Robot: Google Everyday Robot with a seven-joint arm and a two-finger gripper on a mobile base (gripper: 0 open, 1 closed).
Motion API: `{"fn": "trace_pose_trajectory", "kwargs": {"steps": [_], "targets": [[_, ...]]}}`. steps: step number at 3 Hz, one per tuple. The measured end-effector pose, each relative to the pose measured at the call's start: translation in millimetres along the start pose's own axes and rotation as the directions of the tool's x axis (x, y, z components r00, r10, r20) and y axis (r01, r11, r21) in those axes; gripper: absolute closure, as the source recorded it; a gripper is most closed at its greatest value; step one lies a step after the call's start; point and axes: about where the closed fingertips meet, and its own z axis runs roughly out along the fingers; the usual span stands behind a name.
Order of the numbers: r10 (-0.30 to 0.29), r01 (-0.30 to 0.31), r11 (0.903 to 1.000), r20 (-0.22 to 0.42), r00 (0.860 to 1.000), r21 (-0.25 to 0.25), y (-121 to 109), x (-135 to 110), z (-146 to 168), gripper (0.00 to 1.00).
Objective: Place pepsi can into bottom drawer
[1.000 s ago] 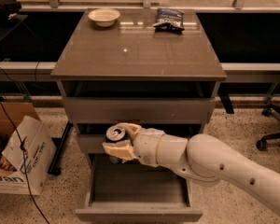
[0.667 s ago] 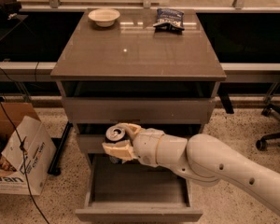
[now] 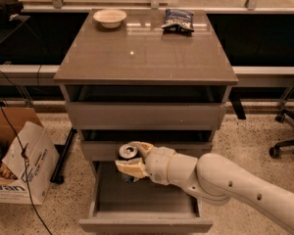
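Below the gripper (image 3: 133,159), bottom drawer (image 3: 146,225): pulled well out toward the camera, its plain grey front panel lay nearest and its bare floor ran back under the tool.
Arm (image 3: 225,180): a thick cream limb came in from the lower right and crossed over the open drawer's right half to end at the tool.
Gripper: hung over the rear left part of the open drawer, just in front of the middle drawer's face, with its two pale fingers (image 3: 142,148) closed around the pepsi can, one above and one below.
Pepsi can (image 3: 128,152): sat clamped between the fingers, roughly upright with its silver top turned to the camera and its dark body reaching down toward the drawer floor; whether it touched that floor could not be told.
Middle drawer (image 3: 186,148): directly behind the tool, a shallow grey front.
Top drawer (image 3: 146,115): above and behind the tool, another shallow grey front.
Cabinet top (image 3: 146,58): a flat brown slab, higher and further back than the tool.
Cardboard box (image 3: 24,163): on the floor, well to the left of the tool.
Chair base (image 3: 284,143): on the floor, far to the tool's right.
Bowl (image 3: 110,17): at the far left of the slab, well beyond the tool.
Snack bag (image 3: 178,20): at the far edge of the slab, to the right of the bowl.
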Motion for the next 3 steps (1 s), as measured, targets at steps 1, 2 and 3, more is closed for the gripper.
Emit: {"fn": "trace_pose_trajectory", "kwargs": {"steps": [1, 2, 3], "targets": [[0.046, -0.046, 0.9987, 0.004, 0.999, 0.024, -14, 41, 3, 1.00], [0.111, -0.111, 0.9927, 0.007, 0.994, 0.046, -23, 87, 7, 1.00], [0.171, -0.173, 0.9832, 0.029, 0.985, 0.058, -36, 137, 18, 1.00]]}}
